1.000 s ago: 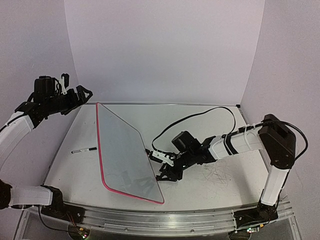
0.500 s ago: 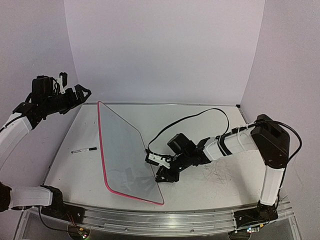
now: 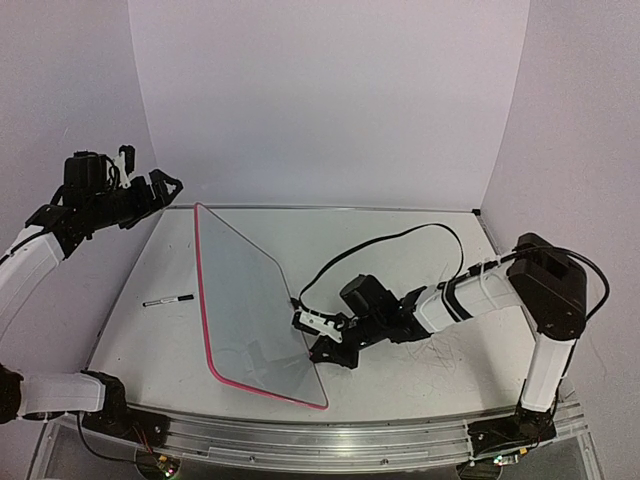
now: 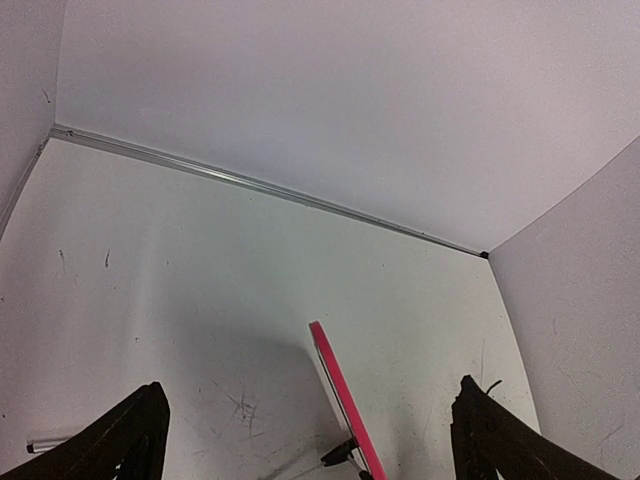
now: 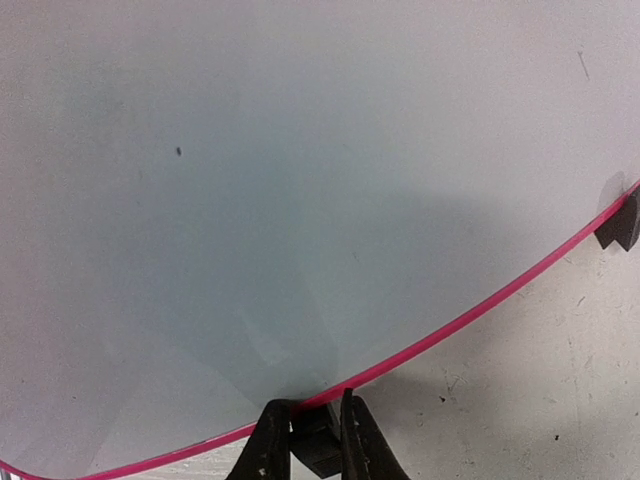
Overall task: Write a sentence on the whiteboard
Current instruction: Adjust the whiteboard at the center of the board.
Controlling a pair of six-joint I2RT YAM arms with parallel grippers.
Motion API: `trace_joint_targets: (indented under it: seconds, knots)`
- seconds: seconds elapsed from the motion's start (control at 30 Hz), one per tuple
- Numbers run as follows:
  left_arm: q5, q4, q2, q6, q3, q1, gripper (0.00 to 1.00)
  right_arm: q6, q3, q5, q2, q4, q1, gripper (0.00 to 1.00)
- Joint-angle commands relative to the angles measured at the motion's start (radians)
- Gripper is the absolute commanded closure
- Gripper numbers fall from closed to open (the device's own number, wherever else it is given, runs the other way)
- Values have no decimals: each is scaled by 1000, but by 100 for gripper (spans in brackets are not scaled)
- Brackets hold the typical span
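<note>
Two fingers of right tool snug on whiteboard clip

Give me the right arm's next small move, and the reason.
Probably ease the whiteboard down flat on the table. The right end effector pinches a black clip on its pink edge, and the board stands tilted, a poor surface to write on. The marker lies untouched beside it, and the left end effector is open, holding nothing.
</note>
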Motion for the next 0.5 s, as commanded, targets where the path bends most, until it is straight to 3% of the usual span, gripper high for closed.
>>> trace_joint_targets:
  seconds: [0.0,0.37,0.47]
  knots:
    - [14,16,20,-2,50,4,1,136,-75,138,-61,102,-10,100]
    - [47,42,66,-23,42,3,1,393,-310,412,-218,290,-10,100]
    - [60,49,79,-32,41,3,1,429,-351,427,-241,309,-8,100]
